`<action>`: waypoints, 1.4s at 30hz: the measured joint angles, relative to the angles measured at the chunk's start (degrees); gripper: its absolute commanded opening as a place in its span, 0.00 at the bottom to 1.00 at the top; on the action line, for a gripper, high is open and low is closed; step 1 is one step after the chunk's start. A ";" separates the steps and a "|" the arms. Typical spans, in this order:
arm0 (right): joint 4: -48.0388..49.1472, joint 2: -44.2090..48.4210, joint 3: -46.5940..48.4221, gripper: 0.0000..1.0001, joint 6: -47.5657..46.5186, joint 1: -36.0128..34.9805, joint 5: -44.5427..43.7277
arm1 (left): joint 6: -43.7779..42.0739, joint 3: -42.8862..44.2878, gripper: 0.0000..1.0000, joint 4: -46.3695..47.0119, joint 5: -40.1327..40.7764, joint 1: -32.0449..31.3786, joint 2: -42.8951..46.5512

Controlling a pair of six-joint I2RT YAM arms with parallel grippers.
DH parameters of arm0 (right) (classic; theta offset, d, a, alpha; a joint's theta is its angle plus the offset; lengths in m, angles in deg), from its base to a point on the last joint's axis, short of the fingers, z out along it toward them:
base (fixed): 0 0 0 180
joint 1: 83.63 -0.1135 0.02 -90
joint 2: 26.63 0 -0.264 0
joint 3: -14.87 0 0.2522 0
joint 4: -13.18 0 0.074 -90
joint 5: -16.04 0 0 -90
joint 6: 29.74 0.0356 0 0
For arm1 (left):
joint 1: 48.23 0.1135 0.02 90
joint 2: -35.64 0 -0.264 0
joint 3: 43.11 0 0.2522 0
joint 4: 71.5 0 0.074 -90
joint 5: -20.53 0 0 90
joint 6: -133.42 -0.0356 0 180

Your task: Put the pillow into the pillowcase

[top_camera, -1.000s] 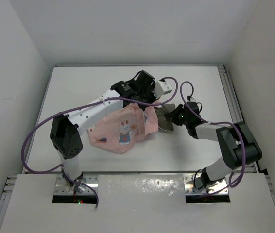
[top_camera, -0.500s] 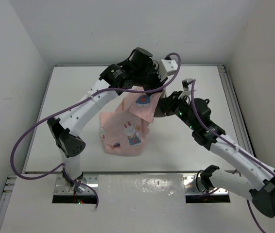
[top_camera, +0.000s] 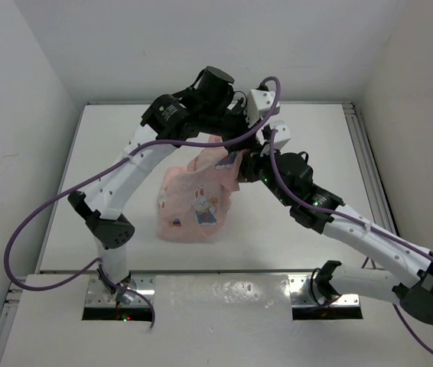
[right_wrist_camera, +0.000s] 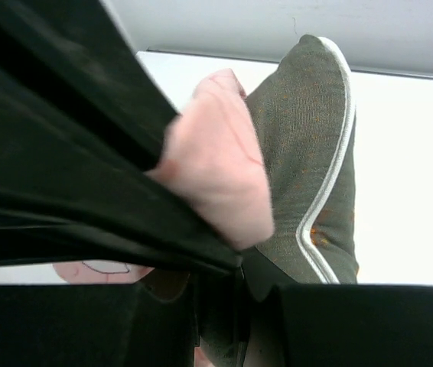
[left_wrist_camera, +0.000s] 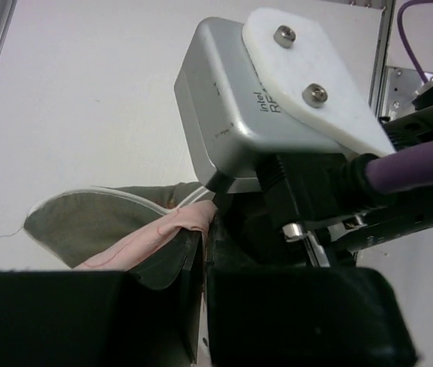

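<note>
White tabletop [top_camera: 109, 153], white walls: two arms hold up a pink pillowcase [top_camera: 193, 206].
The left gripper [left_wrist_camera: 205, 256] pinches its edge; the right gripper [right_wrist_camera: 236, 294] clamps the olive pillow [right_wrist_camera: 308, 153] alongside.

Bright, even overhead light; soft shadows; wrist views blurred up close.

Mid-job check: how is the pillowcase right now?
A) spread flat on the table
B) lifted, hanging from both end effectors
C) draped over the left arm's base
B: the pillowcase hangs upright, its top pinched by the left end effector and the right end effector.
</note>
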 measured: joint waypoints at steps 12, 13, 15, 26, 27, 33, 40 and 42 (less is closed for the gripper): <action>2.25 0.87 -5.22 0.00 4.96 4.35 1.31 | 3.26 3.65 0.00 -0.17 -1.40 -0.09 -2.23; 2.21 0.72 -5.27 0.00 5.53 4.96 2.27 | 3.41 3.65 0.00 -0.15 -1.03 -0.13 -2.34; 2.25 0.52 -5.33 0.00 6.19 5.55 3.89 | 3.74 3.58 0.00 -0.09 0.24 -0.26 -2.51; -13.00 8.92 -1.05 0.00 4.07 11.85 -0.98 | 9.33 5.92 0.00 13.70 12.37 -1.84 -11.13; -14.43 10.58 -0.50 0.00 3.23 12.28 -2.80 | 10.49 8.87 0.00 15.37 11.47 -2.12 -13.46; -25.22 17.97 8.57 0.00 -4.02 13.38 -13.03 | 15.69 23.89 0.00 24.90 4.81 -7.76 -21.46; -27.61 15.65 16.13 0.00 -7.89 11.80 -11.91 | 18.36 25.18 0.00 28.46 0.00 -8.11 -20.31; -27.56 11.56 16.70 0.00 -8.37 10.51 -11.37 | 18.45 18.43 0.00 28.17 -0.68 -5.20 -17.31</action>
